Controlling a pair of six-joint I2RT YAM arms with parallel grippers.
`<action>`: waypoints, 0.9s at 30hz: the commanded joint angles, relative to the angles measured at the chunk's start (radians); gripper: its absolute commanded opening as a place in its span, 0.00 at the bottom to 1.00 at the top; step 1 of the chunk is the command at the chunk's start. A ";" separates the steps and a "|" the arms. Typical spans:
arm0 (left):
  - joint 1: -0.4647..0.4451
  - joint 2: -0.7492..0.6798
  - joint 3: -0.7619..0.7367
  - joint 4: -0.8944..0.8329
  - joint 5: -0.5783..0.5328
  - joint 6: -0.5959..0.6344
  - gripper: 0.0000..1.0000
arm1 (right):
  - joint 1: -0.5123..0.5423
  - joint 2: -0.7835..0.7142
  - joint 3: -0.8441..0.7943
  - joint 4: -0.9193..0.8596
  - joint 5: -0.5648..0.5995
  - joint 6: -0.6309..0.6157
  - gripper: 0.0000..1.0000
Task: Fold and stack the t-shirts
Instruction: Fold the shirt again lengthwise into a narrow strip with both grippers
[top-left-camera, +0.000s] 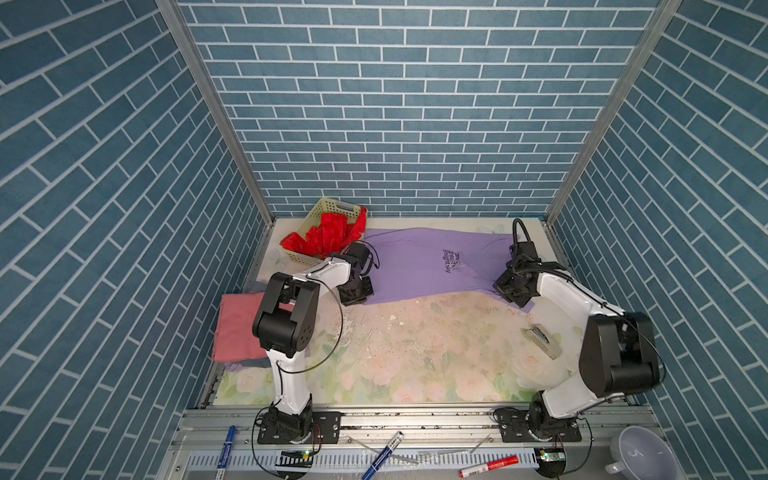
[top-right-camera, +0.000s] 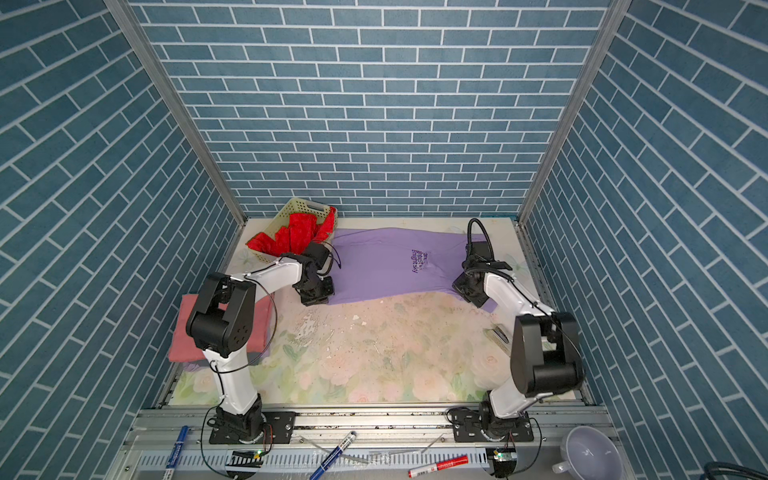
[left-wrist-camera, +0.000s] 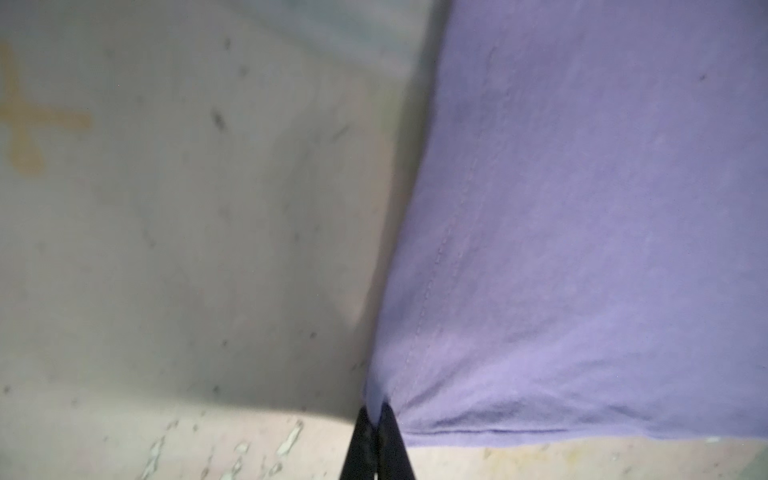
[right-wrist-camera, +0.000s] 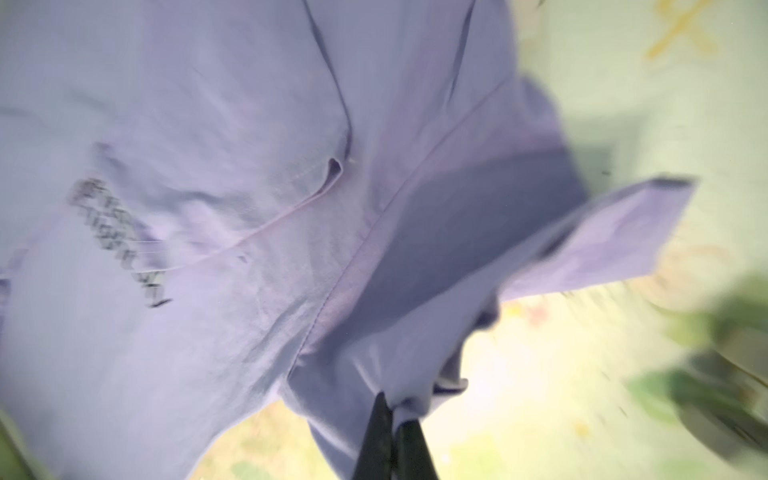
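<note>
The purple t-shirt (top-left-camera: 415, 266) lies flat, long axis running left to right. The left pincer (left-wrist-camera: 376, 409) is clamped on its near hem corner, the right pincer (right-wrist-camera: 395, 411) on its near sleeve side.

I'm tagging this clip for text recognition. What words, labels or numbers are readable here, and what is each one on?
"night sky": seemingly the last line of the dark print on the lilac t-shirt, turned sideways in both top views; its other lines are too small to read.
Same print in the right wrist view: blurred, unreadable.
Labels on the left blue marker, the middle blue marker and the red marker: too small to read.
</note>
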 joint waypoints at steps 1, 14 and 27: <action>-0.004 -0.020 -0.040 -0.093 -0.015 0.008 0.00 | 0.017 -0.098 -0.028 -0.178 0.109 0.038 0.00; 0.046 0.050 0.272 -0.112 0.143 -0.012 0.00 | 0.019 0.236 0.388 -0.130 0.110 -0.171 0.00; 0.127 0.219 0.524 -0.072 0.113 -0.051 0.00 | -0.011 0.579 0.781 -0.229 0.120 -0.292 0.00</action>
